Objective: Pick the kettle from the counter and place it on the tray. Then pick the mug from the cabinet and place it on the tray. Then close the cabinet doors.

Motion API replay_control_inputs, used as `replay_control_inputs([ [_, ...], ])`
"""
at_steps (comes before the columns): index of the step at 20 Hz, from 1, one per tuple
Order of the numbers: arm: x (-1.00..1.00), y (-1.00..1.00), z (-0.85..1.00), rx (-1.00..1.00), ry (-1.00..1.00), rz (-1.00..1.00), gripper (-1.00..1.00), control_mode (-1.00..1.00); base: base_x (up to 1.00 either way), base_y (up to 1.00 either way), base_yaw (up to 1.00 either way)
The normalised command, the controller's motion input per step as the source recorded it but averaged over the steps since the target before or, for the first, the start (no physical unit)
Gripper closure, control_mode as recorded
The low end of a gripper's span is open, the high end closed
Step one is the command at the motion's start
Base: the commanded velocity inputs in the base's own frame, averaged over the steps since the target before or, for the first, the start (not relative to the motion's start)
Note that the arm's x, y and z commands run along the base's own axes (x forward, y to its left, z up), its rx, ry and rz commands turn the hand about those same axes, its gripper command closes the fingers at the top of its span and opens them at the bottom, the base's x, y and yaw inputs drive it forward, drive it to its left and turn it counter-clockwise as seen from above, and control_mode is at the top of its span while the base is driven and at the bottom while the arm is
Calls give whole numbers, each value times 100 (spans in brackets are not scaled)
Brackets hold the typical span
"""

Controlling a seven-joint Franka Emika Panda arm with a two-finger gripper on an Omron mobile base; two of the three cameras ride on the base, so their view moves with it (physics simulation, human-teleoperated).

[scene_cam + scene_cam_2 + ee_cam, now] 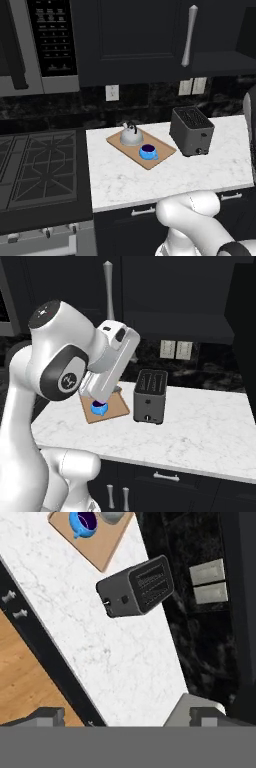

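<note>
One kettle (131, 135) and one blue mug (148, 151) stand on the single wooden tray (159, 154), which lies on the white counter (170, 175) near its left edge, toward the back wall. The kettle sits at the tray's back left corner, the mug just beside it toward the front right. One black toaster (191, 131) stands on the counter right of the tray, apart from it. Above, one cabinet door (145, 35) with a pale bar handle (188, 36) appears shut. The gripper (125, 714) is raised above the counter, its jaws spread wide and empty.
</note>
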Motion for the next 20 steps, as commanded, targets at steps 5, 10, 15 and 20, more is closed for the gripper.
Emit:
replay_control_inputs([
  [5, -4, -100, -5, 6, 0, -13, -100, -100, 0, 0, 0],
  [10, -19, -88, -5, 2, -1, -11, -100, -100, 0, 0, 0],
  [15, -40, -54, -1, -10, -20, -16, -100, -100, 0, 0, 0],
  [20, -64, -36, 0, -22, -28, -15, -100, -100, 0, 0, 0],
])
